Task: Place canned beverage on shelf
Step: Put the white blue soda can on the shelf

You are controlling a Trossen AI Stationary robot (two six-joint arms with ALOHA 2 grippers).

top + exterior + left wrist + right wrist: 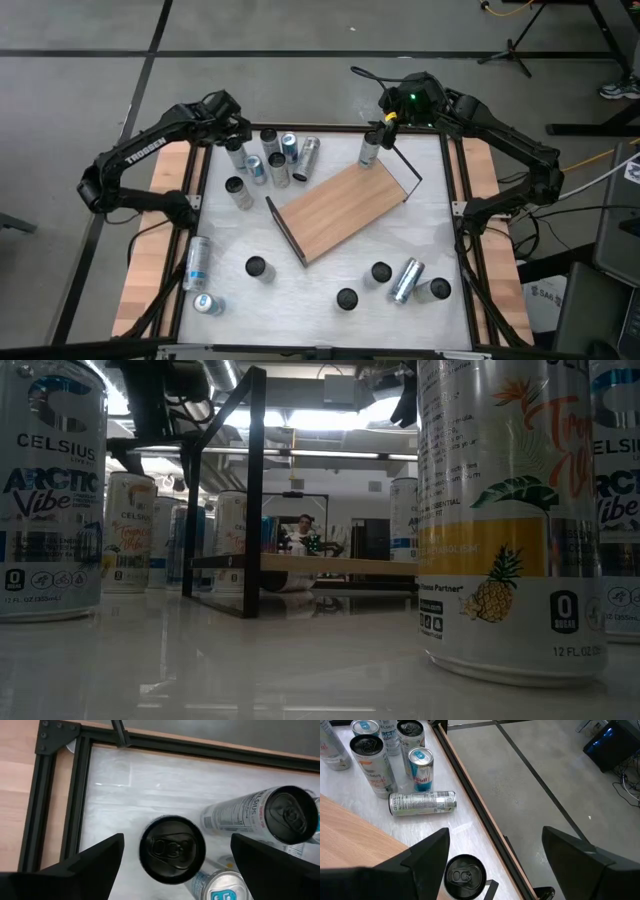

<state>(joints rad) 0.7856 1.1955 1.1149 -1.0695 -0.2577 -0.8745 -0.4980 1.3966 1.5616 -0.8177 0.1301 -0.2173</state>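
Left claw hangs open above an upright can in the far-left cluster; if we drop off-centre, a finger clips the neighbouring can and topples the group. At centre the shelf lies bare but for one can. Right claw stands open over the can on the shelf's far corner; a loose grip could let it slip against the board.

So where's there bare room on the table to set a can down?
The shelf top is bare but for one can at its far corner. Open tabletop lies between its low end and the three upright cans at the near edge, and along the right rail. The far left corner is crowded with a cluster of cans, under the left tool.
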